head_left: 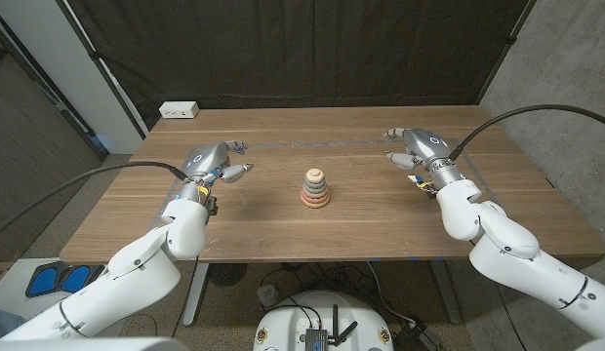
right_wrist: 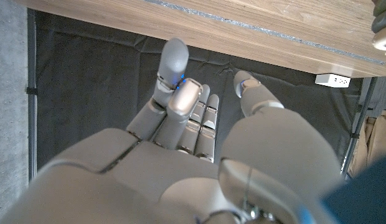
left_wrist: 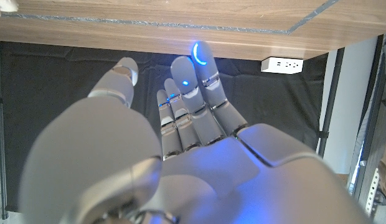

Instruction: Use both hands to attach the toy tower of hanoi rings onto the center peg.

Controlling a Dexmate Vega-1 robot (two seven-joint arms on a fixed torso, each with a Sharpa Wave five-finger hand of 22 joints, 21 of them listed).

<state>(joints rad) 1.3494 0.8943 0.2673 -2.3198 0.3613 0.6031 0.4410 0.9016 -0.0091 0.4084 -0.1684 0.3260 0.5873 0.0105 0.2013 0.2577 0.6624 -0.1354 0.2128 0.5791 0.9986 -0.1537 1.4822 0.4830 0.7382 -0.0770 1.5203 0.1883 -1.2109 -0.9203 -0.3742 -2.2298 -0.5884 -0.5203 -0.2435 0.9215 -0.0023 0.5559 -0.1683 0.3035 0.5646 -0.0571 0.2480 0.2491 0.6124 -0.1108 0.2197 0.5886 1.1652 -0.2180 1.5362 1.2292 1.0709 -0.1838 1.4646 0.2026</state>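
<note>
A wooden bench (head_left: 283, 229) with plank grain spans the scene, with a thin dark line running along its far part between the two hands. Behind it hangs a black curtain (head_left: 283, 49), grey wall shows at both sides, and a white power strip (head_left: 180, 110) sits on the bench at its far left corner, past the left hand.

The left hand (head_left: 214, 162) is over the bench's far left part, fingers (left_wrist: 193, 87) extended close together with the thumb apart, holding nothing. The right hand (head_left: 418, 147) mirrors it at the far right, fingers loosely extended, also empty.

The ring stack (head_left: 315, 188) stands about midway between the hands, slightly nearer the robot than either: pastel rings tapering upward from a reddish-pink base ring through muted tones to a pale top piece, all seated on the peg.
</note>
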